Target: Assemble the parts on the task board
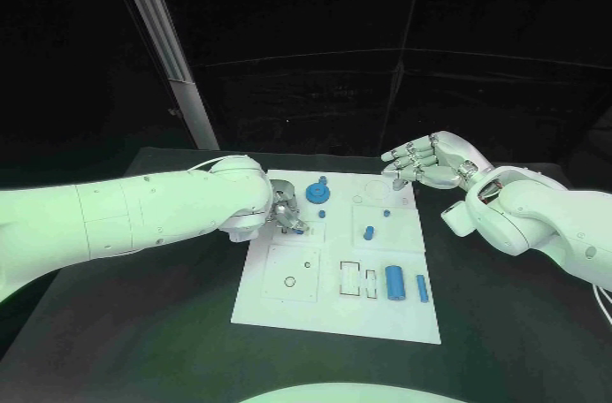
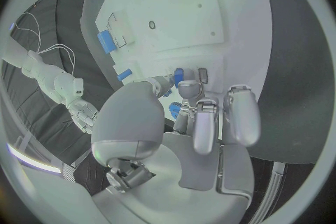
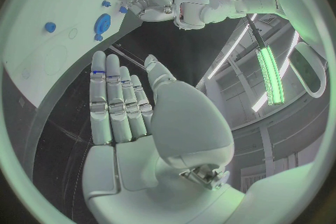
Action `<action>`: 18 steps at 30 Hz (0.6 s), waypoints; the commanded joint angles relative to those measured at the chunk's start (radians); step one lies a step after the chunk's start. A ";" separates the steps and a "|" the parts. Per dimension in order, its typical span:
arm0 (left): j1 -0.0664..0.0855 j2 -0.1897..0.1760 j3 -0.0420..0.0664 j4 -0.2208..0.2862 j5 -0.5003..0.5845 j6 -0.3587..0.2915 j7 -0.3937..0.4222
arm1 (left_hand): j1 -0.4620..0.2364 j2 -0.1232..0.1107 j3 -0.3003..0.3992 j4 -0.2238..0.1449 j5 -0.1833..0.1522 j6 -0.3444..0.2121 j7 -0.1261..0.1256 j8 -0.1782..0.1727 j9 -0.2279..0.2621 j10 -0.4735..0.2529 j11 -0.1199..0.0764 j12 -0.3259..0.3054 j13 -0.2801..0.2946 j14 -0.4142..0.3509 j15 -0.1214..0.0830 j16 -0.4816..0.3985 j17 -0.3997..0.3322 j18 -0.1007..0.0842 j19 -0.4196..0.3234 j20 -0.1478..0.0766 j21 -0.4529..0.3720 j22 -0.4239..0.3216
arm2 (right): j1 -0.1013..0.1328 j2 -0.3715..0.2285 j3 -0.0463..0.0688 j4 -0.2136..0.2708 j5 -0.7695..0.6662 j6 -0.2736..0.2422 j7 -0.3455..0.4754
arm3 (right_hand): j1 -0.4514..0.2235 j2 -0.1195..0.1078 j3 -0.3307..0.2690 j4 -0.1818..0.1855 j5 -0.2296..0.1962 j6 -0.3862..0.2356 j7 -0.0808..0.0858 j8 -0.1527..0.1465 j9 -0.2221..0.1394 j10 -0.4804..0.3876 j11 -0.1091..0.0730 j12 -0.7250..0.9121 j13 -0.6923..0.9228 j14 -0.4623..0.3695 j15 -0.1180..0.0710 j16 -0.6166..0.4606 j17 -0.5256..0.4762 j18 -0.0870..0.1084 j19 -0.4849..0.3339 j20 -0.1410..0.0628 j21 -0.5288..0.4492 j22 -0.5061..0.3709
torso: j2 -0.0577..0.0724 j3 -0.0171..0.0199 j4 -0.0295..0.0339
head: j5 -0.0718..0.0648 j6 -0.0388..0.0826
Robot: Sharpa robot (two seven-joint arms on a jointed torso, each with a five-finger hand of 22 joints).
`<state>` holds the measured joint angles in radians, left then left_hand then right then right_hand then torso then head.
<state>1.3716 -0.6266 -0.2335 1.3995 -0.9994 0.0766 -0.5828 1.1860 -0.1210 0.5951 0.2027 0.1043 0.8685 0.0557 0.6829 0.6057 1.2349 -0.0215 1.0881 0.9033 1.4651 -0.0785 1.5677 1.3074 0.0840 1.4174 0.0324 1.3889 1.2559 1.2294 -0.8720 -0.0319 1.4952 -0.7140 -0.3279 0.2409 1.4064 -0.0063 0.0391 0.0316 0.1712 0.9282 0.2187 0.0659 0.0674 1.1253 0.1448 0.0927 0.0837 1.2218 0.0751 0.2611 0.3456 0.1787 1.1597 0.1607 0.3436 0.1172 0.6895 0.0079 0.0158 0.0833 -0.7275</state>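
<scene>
Left hand (image 1: 283, 214) is above the white rectangular task board (image 1: 287, 306), near the board's left edge toward the far side. A small blue plastic part (image 2: 178, 75) is pinched at its fingertips (image 2: 187, 88); whether the part is seated in a socket, just resting or held clear of the board surface cannot be told.

Right hand (image 1: 432, 160) is held above the table just off the board's far right corner, fingers straight and side by side, nothing in it.

Other pieces on the board:
- blue toothed gear wheel (image 1: 317, 191), near the far edge, just beside the left hand
- small blue round peg (image 1: 369, 233), mid-board
- blue cylinder (image 1: 395, 282) and slim blue bar (image 1: 422, 288), side by side toward the near right corner, beside the rectangular outline slots (image 1: 349, 278)

Judged step: placing the pinched part in the left-side socket area.

Risks:
- Contact point is masked by the fingers, so misalignment would go unnoticed and the part could jam or tip.
- Gear sits close to the left hand; it could be knocked on withdrawal.
- Pinch is at the tips only, so a slip is likely under side load.
</scene>
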 commanded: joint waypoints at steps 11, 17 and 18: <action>-0.002 0.009 -0.002 -0.009 -0.008 0.036 -0.019 | -0.046 -0.007 0.160 -0.148 0.003 0.007 -0.009 0.006 0.003 0.014 -0.002 0.004 0.005 0.106 -0.002 0.003 0.263 -0.017 0.006 -0.001 0.003 0.003 | 0.002 0.001 0.001 0.003 -0.001 0.003 0.008 | -0.012 0.000 -0.006 0.001 0.007 -0.008 0.000 0.002 0.000 -0.008 0.000 0.005 -0.003 -0.008 -0.002 0.000 -0.003 0.001 0.002 0.007 -0.008 -0.003 | 0.000 0.0008 -0.0021 | 0.001 -0.001; -0.002 0.018 -0.002 -0.019 -0.008 0.042 -0.023 | -0.113 -0.020 0.148 -0.127 0.012 0.021 -0.015 0.003 -0.001 0.021 -0.006 0.010 0.010 0.106 -0.006 0.003 0.263 -0.017 0.007 -0.003 0.003 0.006 | 0.002 0.000 0.001 0.004 -0.001 0.003 0.008 | -0.013 0.001 -0.006 0.001 0.013 -0.009 0.000 0.002 0.000 -0.010 0.000 0.008 -0.005 -0.010 -0.002 0.001 -0.005 0.002 0.003 0.007 -0.011 -0.004 | 0.000 0.0004 -0.0023 | -0.004 -0.004; -0.002 0.019 -0.002 -0.020 -0.008 0.043 -0.023 | -0.125 -0.021 0.146 -0.122 0.012 0.024 -0.015 0.002 -0.002 0.021 -0.007 0.010 0.010 0.106 -0.006 0.003 0.263 -0.017 0.007 -0.004 0.003 0.006 | 0.002 0.000 0.001 0.005 -0.001 0.003 0.008 | -0.015 0.001 -0.007 0.002 0.019 -0.010 0.000 0.003 0.000 -0.012 0.001 0.010 -0.006 -0.011 -0.001 0.002 -0.007 0.002 0.003 0.008 -0.013 -0.005 | 0.000 0.0003 -0.0023 | -0.005 -0.004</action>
<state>1.3717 -0.6101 -0.2337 1.3807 -1.0017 0.0900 -0.5943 1.0659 -0.1416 0.6996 0.1175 0.1129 0.8861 0.0423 0.6861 0.6045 1.2495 -0.0284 1.0958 0.9133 1.4651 -0.0785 1.5677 1.3074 0.0840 1.4208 0.0290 1.3889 1.2617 1.2294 -0.8719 -0.0319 1.4975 -0.7139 -0.3279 0.2406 1.4037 -0.0042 0.0374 0.0333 0.1858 0.9279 0.2190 0.0659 0.0674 1.1213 0.1478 0.0994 0.0782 1.2179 0.0718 0.2611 0.3398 0.1787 1.1623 0.1634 0.3337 0.1125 0.6901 0.0084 0.0136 0.0817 -0.7299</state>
